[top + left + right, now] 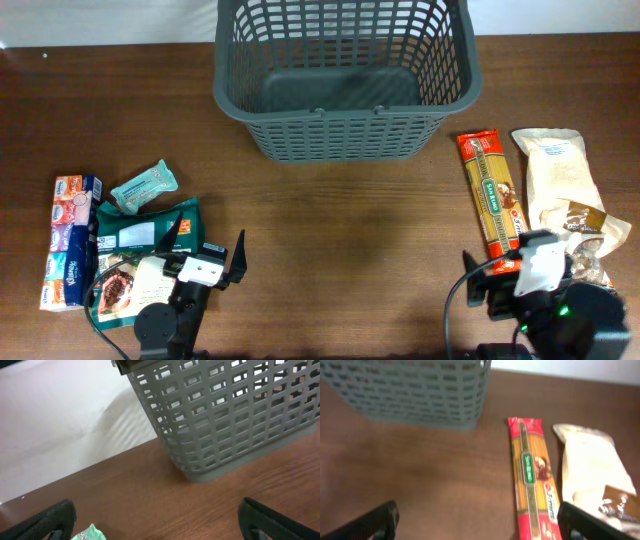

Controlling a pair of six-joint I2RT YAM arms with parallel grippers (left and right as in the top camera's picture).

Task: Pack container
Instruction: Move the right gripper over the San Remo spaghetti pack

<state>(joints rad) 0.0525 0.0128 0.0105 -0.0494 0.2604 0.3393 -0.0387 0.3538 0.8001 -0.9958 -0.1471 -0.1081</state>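
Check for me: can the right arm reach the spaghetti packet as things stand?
Likely yes: the right pincer is open and the spaghetti packet lies flat just ahead, uncovered; a pale bag sits close alongside.

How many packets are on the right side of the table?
3: the red spaghetti pack nearest centre, the pale bag right of it, and a brown packet at the bag's near end, partly under the right arm; more may be hidden.
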